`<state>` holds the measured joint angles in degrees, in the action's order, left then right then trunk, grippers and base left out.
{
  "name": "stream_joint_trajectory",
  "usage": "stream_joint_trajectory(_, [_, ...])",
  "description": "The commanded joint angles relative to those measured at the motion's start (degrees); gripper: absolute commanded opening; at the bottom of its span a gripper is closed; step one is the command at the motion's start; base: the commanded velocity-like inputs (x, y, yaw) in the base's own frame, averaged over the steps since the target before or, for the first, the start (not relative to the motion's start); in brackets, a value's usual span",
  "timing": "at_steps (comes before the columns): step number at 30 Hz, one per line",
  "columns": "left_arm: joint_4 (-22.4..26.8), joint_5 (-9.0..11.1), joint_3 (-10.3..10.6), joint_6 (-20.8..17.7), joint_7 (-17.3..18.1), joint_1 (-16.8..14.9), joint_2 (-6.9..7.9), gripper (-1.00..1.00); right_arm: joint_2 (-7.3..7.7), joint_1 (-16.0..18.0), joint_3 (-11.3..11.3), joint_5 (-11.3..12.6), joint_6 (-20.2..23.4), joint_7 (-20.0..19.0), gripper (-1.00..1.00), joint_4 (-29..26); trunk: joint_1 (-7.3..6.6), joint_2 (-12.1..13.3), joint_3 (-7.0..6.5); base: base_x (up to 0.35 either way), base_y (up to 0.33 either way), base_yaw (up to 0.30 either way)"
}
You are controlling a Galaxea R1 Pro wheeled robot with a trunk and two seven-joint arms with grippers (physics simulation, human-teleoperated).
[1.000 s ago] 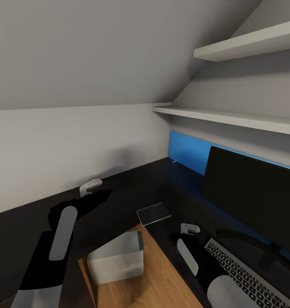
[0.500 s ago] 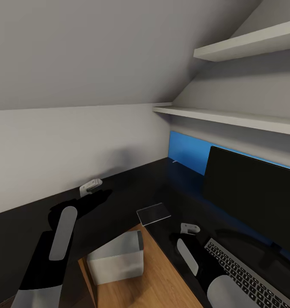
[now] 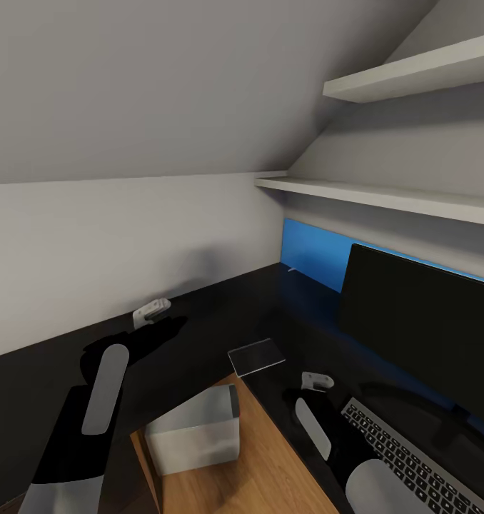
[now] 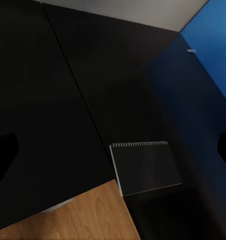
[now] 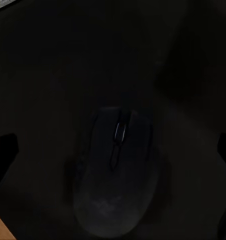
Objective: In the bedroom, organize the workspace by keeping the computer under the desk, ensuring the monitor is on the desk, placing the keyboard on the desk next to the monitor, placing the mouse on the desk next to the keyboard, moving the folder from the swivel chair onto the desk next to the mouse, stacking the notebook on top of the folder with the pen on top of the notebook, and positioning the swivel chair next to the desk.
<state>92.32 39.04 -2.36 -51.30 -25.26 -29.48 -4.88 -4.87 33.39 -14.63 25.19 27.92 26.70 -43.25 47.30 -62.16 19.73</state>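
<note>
Both claws hung over the black desk [image 3: 220,300]. Right gripper [image 5: 115,145] was spread wide, its dark fingertips [image 5: 4,150] showing at opposite edges of the right wrist view, with the black mouse [image 5: 118,175] lying on the desk directly beneath and between them, untouched. Left gripper [image 4: 113,150] was likewise spread wide above the bare desktop, and the notebook [image 4: 145,167], spiral-bound with a dark cover, lay flat near the desk's inner corner edge, below and between its fingers. In the head view the notebook [image 3: 256,355] sat between the two arms, the monitor [image 3: 420,328] stood to the right with the keyboard [image 3: 413,457] in front of it, and the computer [image 3: 195,428] stood on the wooden floor [image 3: 270,471].
</note>
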Motion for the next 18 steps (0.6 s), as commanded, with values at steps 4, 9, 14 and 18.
stream_joint_trajectory(4, [0.1,0.6,-0.1,-0.2,-0.5,-0.1,-0.05,1.00,0.04,0.1,-0.2,0.6,0.1,0.5,1.00,-0.1,0.01,-0.1,0.07,0.000,0.000,0.000])
stream_joint_trajectory(9, [0.1,0.8,-0.1,-0.2,-0.5,-0.1,-0.05,1.00,0.04,0.0,-0.2,0.6,0.1,0.6,1.00,-0.3,0.01,-0.1,0.07,0.000,0.000,0.000])
stream_joint_trajectory(14, [0.0,1.0,-0.1,-0.2,-0.5,-0.1,-0.03,1.00,0.04,0.0,-0.2,0.5,-1.2,1.1,1.00,-4.6,0.01,-0.1,-0.07,0.000,0.000,0.048])
stream_joint_trajectory(18, [0.0,1.0,-0.1,-0.2,-0.5,-0.1,-0.01,1.00,0.04,0.0,-0.2,0.5,-1.8,1.5,1.00,-5.6,0.01,-0.1,-0.35,0.000,0.000,0.112])
